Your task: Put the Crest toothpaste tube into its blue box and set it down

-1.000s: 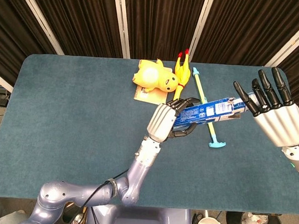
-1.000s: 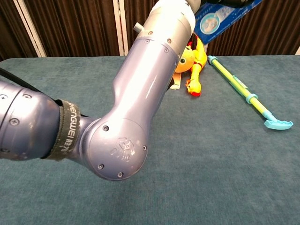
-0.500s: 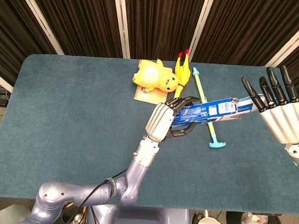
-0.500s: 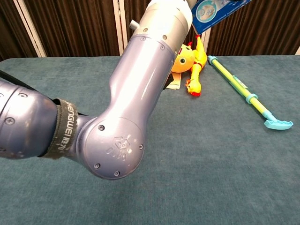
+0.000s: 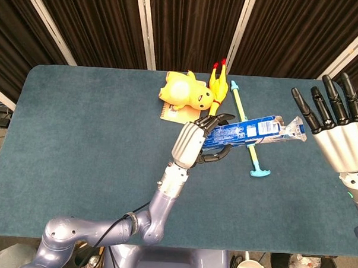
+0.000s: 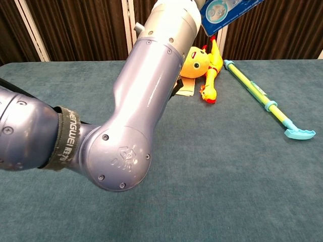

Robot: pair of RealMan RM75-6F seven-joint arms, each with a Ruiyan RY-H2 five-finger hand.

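Chest view: left arm (image 6: 136, 101) is blocking part of the frame, hiding the left robot hand and covering part of the yellow plush (image 6: 196, 61); the blue box (image 6: 224, 10) is getting cut off by the top edge. Head view: left robot hand (image 5: 193, 142) is covering the near end of the blue box (image 5: 244, 131), box print is too small to read. Right robot hand (image 5: 339, 132) is running off the right edge, wrist cropped.
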